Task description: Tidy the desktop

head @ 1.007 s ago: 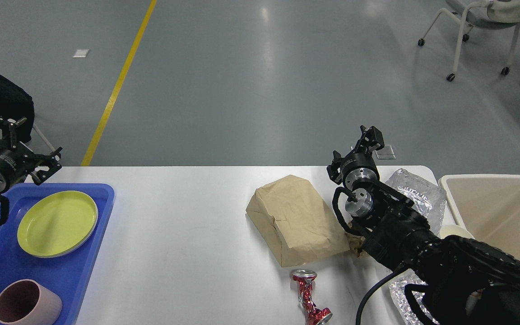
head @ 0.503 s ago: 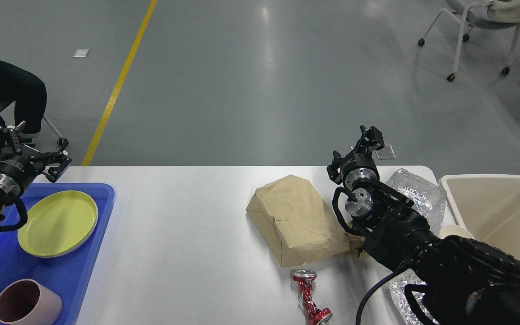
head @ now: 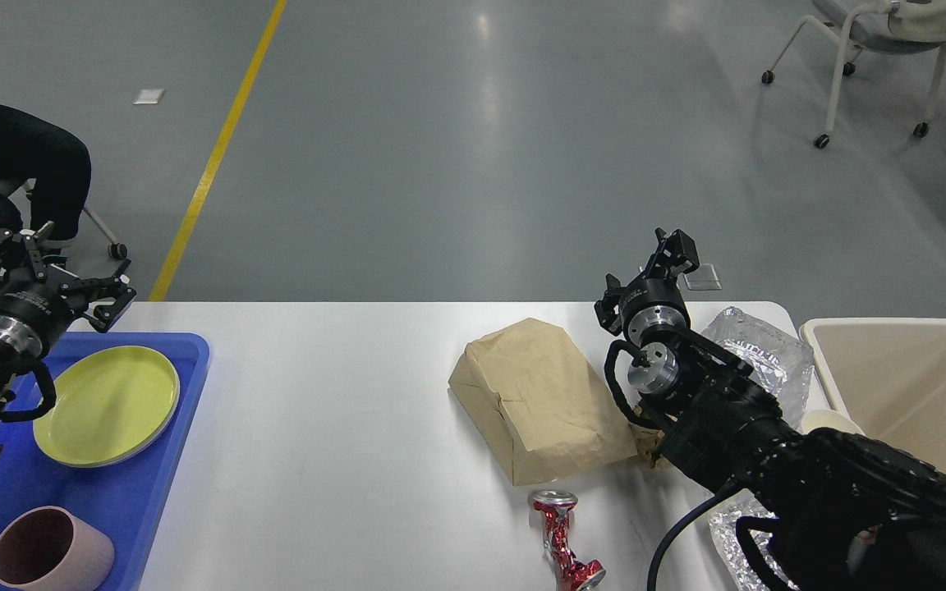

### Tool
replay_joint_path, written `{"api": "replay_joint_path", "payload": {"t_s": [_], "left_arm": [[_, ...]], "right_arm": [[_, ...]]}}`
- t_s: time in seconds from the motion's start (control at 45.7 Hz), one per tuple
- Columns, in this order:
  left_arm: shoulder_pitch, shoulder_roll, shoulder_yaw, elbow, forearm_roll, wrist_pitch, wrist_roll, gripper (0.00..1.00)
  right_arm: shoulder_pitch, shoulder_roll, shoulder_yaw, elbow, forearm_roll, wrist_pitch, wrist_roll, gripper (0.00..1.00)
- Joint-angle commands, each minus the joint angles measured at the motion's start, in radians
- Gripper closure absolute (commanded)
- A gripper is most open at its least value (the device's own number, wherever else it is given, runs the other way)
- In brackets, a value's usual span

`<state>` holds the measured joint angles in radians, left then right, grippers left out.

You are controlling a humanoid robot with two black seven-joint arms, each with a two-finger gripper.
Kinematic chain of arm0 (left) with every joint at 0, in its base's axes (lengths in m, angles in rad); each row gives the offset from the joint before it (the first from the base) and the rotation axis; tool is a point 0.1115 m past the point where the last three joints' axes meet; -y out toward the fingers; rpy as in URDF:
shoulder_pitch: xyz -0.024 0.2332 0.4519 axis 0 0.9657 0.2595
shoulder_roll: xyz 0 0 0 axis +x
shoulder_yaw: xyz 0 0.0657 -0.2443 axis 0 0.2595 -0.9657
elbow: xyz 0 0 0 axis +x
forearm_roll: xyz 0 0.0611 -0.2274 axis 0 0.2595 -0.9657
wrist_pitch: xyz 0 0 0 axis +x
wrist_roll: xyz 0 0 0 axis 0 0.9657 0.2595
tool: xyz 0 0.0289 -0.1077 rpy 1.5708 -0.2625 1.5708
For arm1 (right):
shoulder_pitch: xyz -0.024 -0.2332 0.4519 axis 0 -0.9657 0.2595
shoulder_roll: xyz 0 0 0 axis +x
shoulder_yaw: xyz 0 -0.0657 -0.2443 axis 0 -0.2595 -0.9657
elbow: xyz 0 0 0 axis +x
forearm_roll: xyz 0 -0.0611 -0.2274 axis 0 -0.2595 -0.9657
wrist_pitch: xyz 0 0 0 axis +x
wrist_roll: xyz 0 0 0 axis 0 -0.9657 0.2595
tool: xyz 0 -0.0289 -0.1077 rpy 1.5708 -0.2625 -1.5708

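Note:
The white desktop (head: 342,427) spans the view. On it lie a crumpled brown paper bag (head: 539,398), a crushed red can (head: 559,533) near the front edge, and crinkled foil (head: 756,353) at the back right. My left gripper (head: 54,269) is open and empty, just above the far left corner of the blue tray (head: 120,501). My right gripper (head: 672,253) hovers over the table's back edge between the bag and the foil. It is seen from the side and dark, and its open fingers can be told apart.
The blue tray holds a yellow plate (head: 107,402) and a pink cup (head: 46,550). A beige bin (head: 908,386) stands at the right of the table. A white cup (head: 830,420) peeks from behind my right arm. A person's dark leg (head: 13,164) is at far left.
My left gripper has moved slightly to the right, near the tray's far corner. The dark leg at far left has shifted. The right arm has not moved.

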<state>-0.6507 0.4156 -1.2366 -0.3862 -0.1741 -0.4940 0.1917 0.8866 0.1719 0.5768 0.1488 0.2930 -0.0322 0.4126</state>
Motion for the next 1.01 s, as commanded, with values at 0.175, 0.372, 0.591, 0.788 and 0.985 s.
{"api": "replay_joint_path", "payload": {"t_s": [0.175, 0.372, 0.591, 0.788, 0.985], "left_arm": [[0.045, -0.026, -0.017, 0.001, -0.005, -0.222, -0.015, 0.04], [0.045, -0.04, -0.003, 0.001, -0.005, -0.222, -0.021, 0.04], [0.054, -0.116, 0.0, 0.003, -0.004, -0.218, -0.02, 0.04], [0.094, -0.129, 0.002, 0.003, -0.002, -0.219, -0.02, 0.04], [0.108, -0.138, 0.003, 0.003, -0.001, -0.23, -0.018, 0.04]], "right_arm": [[0.0, 0.0, 0.0, 0.0, 0.0, 0.0, 0.0, 0.0], [0.0, 0.0, 0.0, 0.0, 0.0, 0.0, 0.0, 0.0], [-0.002, 0.0, 0.0, 0.0, 0.0, 0.0, 0.0, 0.0], [-0.002, 0.0, 0.0, 0.0, 0.0, 0.0, 0.0, 0.0], [0.0, 0.0, 0.0, 0.0, 0.0, 0.0, 0.0, 0.0]]}}
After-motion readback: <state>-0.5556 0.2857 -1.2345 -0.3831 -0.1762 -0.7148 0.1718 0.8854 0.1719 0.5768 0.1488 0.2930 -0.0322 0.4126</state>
